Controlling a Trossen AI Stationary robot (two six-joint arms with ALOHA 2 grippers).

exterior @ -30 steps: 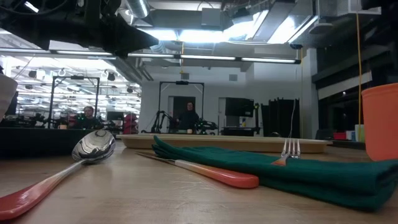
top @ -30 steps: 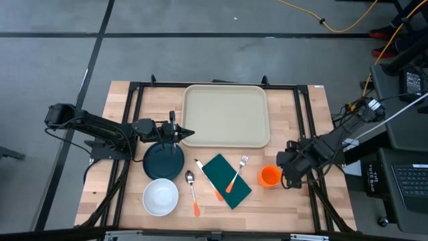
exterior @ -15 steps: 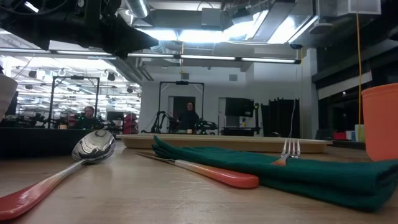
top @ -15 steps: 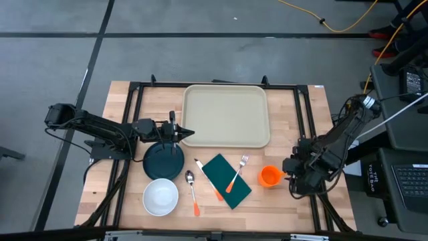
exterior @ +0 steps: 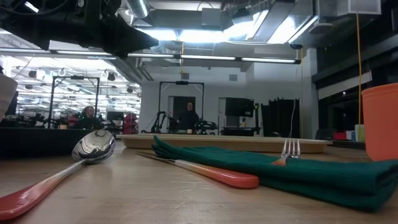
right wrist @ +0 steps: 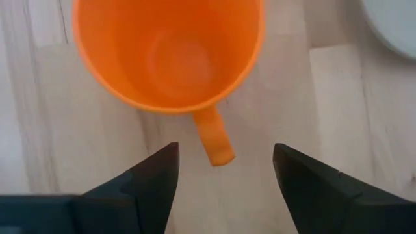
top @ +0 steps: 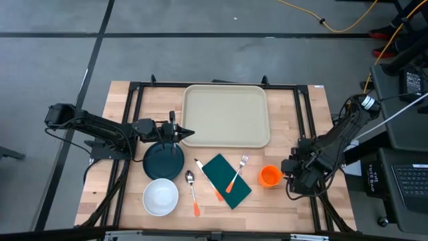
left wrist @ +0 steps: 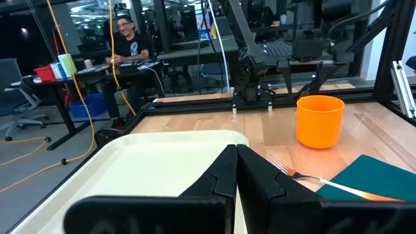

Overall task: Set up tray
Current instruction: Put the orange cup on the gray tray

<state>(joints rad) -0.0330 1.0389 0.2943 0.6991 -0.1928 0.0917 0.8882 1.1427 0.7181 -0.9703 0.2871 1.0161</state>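
Two arms are at the table, and only the right one looks to be at work. The right gripper (top: 289, 175) stands with its fingers (right wrist: 156, 175) spread wide just beside the orange cup (top: 269, 176), near the table's right edge. The right wrist view looks down into the empty cup, whose short handle (right wrist: 215, 140) points into the gap between the fingers, so the approach seems lined up to pinch that handle. Nothing is held yet.

The left gripper (top: 186, 133) is shut, empty, resting at the tray's front left corner above the dark plate (top: 164, 160); it appears to be waiting.

The tray (top: 226, 115) lies empty at the middle of the table's far edge, so everything remains to be loaded. Along the front edge sit the white bowl (top: 160, 196), the spoon (top: 192, 191) and the knife (top: 209, 180), with the fork (top: 237, 173) lying on the green napkin (top: 226, 180).

Bare table lies between cup and tray's front right corner, giving a clear path. The fork and napkin sit near the cup's left, so a lift before any sideways travel seems wise.
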